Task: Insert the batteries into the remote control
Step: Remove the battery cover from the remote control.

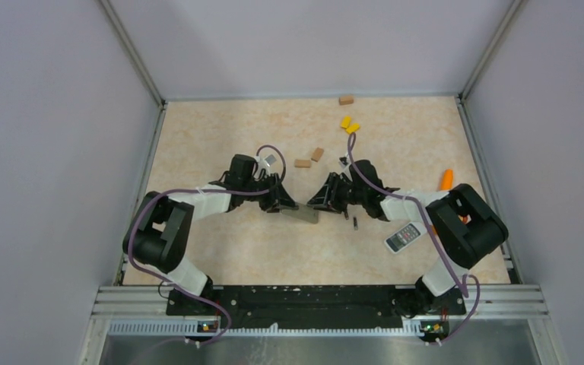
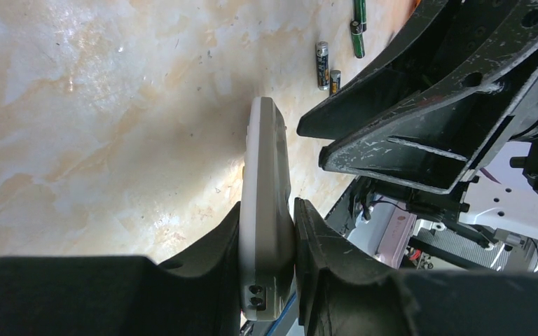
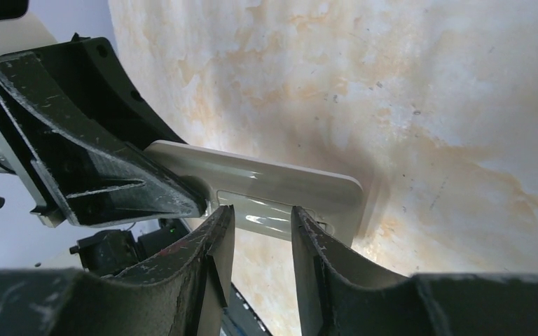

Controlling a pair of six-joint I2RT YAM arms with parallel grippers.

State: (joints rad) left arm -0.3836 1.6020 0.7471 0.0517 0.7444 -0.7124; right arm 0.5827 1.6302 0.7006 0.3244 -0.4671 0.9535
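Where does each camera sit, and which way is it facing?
Top external: above and behind the bases, looking down at the table; left arm, right arm show.
Left wrist: on its arm, looking along the left gripper, clamped on the remote; right gripper opposite.
Right wrist: on its arm, facing the remote's broad face between its own jaws; left gripper alongside.
Shared: all three show the remote and both grippers.
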